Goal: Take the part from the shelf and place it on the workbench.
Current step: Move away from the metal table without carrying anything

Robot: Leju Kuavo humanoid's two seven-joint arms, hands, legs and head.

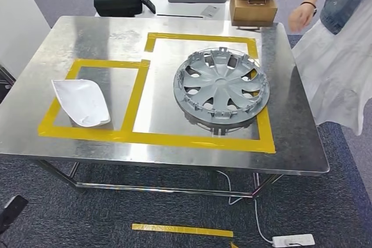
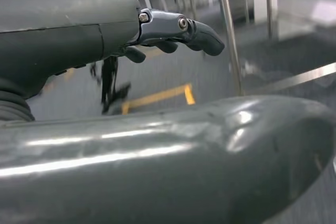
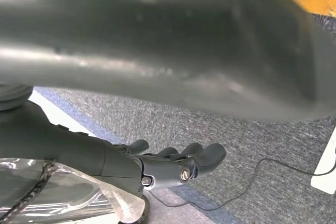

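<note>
Hanging beside grey carpet, the left hand (image 2: 174,30) and right hand (image 3: 178,163) are holding nothing, fingers loosely extended — the wheel cover (image 1: 221,85) is lying well beyond them on the workbench (image 1: 289,114).

Left hand (image 2: 174,30) empty, fingers apart; right hand (image 3: 174,163) likewise.

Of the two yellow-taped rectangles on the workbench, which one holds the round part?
The larger taped rectangle, on the side nearer the person: the grey wheel cover lies in it. The smaller taped rectangle holds the white shell-shaped part.
</note>
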